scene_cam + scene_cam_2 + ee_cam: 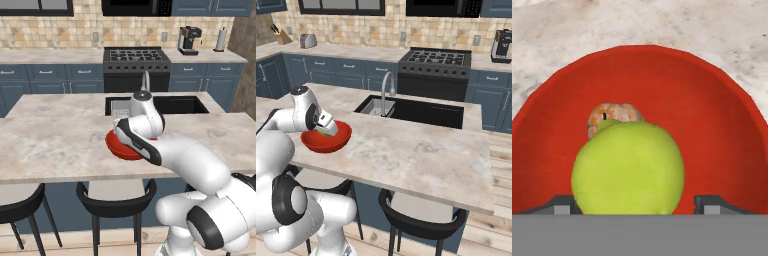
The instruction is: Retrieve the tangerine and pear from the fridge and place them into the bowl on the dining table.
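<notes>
With the hand tipped down over the bowl [722, 125], the pear [628, 169] sits between the two fingertips [561, 204] in the hand view, low in frame. Both tips stand just beside the fruit's flanks; right tip shows a small gap, left tip is close to the skin and contact there can't be told. Jaws spread about as wide as the pear, so whether it's gripped or released can't be told. Tangerine [614, 116] lies in the bowl just behind the pear, mostly hidden by it. Right base view: gripper [326, 131] is dipped inside the bowl's far rim, a sliver of green at its tip. Bowl rests on the dining table [421, 155], near its front edge. Left base view: the wrist covers most of the bowl.
</notes>
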